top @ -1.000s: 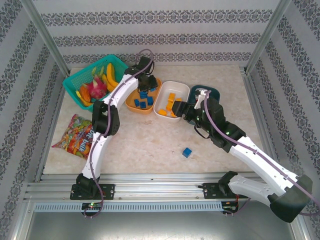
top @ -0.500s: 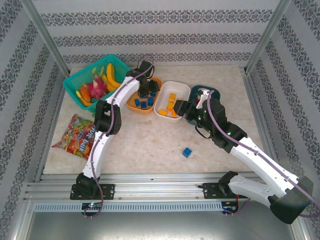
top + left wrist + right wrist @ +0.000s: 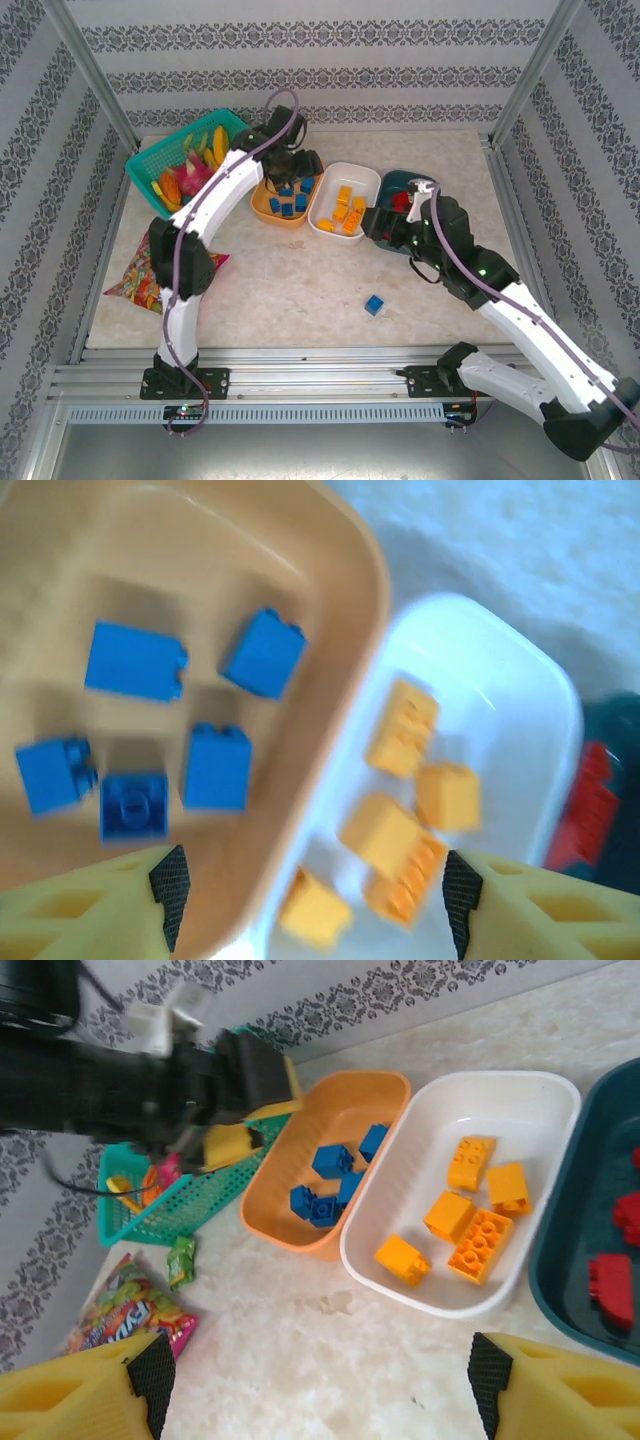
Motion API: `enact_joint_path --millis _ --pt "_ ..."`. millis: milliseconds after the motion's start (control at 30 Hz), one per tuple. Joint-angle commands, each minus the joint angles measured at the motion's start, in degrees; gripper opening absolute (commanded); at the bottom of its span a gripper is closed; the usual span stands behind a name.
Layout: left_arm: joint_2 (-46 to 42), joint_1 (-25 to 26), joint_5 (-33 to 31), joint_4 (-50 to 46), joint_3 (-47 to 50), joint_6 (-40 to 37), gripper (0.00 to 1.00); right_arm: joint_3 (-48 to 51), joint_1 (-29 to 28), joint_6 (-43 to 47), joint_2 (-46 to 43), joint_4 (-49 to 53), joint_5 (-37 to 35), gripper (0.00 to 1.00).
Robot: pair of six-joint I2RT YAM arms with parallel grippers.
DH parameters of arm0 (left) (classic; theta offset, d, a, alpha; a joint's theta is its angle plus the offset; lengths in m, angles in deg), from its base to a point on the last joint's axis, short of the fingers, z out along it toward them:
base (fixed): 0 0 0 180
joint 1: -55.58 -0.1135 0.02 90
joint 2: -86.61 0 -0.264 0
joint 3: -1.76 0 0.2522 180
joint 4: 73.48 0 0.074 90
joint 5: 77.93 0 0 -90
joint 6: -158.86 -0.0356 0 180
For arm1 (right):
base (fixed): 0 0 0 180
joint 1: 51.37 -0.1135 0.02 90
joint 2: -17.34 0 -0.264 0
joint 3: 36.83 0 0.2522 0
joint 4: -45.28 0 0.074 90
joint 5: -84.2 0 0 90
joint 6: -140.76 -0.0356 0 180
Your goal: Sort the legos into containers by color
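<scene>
One small blue plastic brick (image 3: 374, 305) lay alone on the pale tabletop (image 3: 300, 290), well apart from the three bowls, and to my eye it was the job outstanding. The right gripper (image 3: 320, 1380) hung near the white plastic bowl (image 3: 352, 174), its yellow fingers spread wide with nothing between them. The left gripper (image 3: 315, 890), equally wide and empty, hovered over the orange plastic bowl (image 3: 350, 570), where five blue bricks (image 3: 135, 660) sat. I'd have had the right arm draw back to the stray, drop square over it and pinch its flat sides. It would then need to lift clear of the white bowl's orange-yellow bricks (image 3: 480, 1245) and release into the orange one, once the left arm had moved aside. From above, the right arm partly covered the dark teal plastic bowl (image 3: 400, 180). Its red bricks (image 3: 612, 1288) were cut off at the edge of the right wrist view, so I couldn't count them. The left wrist view was smeared.
</scene>
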Motion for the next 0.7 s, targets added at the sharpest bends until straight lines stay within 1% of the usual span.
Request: enact_joint_path --millis 0,33,100,133,200,233,267,333,433,467,533,667 --pt "-5.6 5.1 2.3 -1.9 12.8 13.4 0.72 -1.3 0.5 1.8 -4.1 12.6 3.1 0.79" --pt "-7.7 6.9 2.1 -1.0 16.6 16.9 0.75 -1.1 0.3 1.6 -5.1 14.6 3.9 0.79" --pt "-11.4 10.6 1.7 1.7 24.1 26.4 0.78 -0.4 0.3 0.7 -7.7 19.1 6.1 0.79" --pt "-12.6 12.4 1.9 3.2 27.1 30.4 0.79 0.0 0.3 0.2 -8.7 21.1 6.9 0.78" --pt "-13.7 16.4 3.3 8.5 32.4 38.5 0.81 1.3 0.1 -1.5 -11.3 25.0 8.5 0.78" --pt "-13.2 18.4 3.8 9.9 33.3 41.2 0.82 2.1 -0.1 -2.2 -12.6 26.6 9.3 0.77" --pt "-12.3 20.0 4.4 10.5 33.2 42.8 0.83 2.8 -0.4 -2.9 -13.6 27.9 9.8 0.77" --pt "-9.1 23.1 6.2 8.8 31.2 46.4 0.91 4.4 -1.4 -4.5 -15.9 30.2 9.6 0.77" --pt "-6.6 27.0 7.5 10.9 31.0 53.1 0.92 6.1 -2.9 -6.6 -18.7 30.9 9.0 0.76" --pt "-6.1 28.0 7.0 11.8 31.0 55.4 0.94 6.5 -3.5 -7.1 -19.2 30.6 8.9 0.76" --pt "-4.1 29.6 6.4 13.6 30.1 58.6 0.95 6.6 -4.7 -7.4 -19.7 30.7 8.2 0.76" --pt "1.3 30.9 7.6 14.9 25.8 61.2 0.95 6.4 -6.3 -7.9 -20.5 30.7 6.4 0.76"
